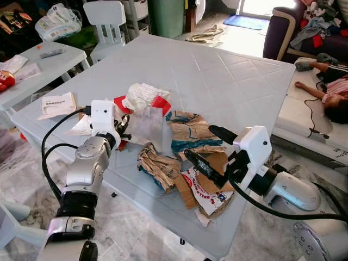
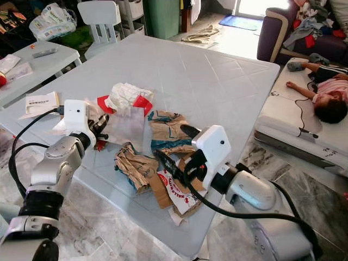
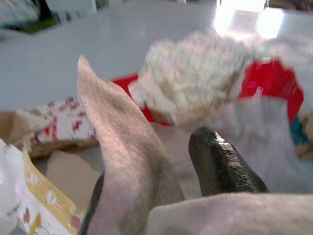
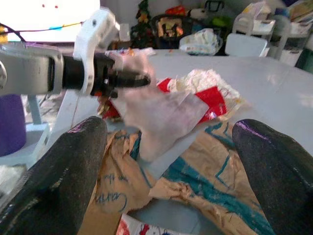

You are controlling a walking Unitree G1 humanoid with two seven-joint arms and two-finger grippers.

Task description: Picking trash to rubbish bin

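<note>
A heap of trash lies on the white table [image 1: 217,70]: crumpled white paper on a red wrapper [image 1: 142,95], a brown paper bag with teal print [image 1: 187,130], crumpled brown paper [image 1: 157,166] and a red-and-white printed carton [image 1: 206,198]. My left gripper [image 1: 123,130] is at the heap's left side, shut on a translucent plastic sheet [image 1: 148,128] that drapes over one finger [image 3: 222,161]. My right gripper [image 1: 211,149] hovers open just above the brown bags, its fingers [image 4: 58,171] spread wide and pointing toward the left gripper [image 4: 132,78].
A small paper box [image 1: 57,104] lies near the table's left edge. A low white table [image 1: 49,62] and a white chair [image 1: 109,22] stand at the back left. At the right a person [image 1: 331,87] lies on a mattress, with a sofa behind.
</note>
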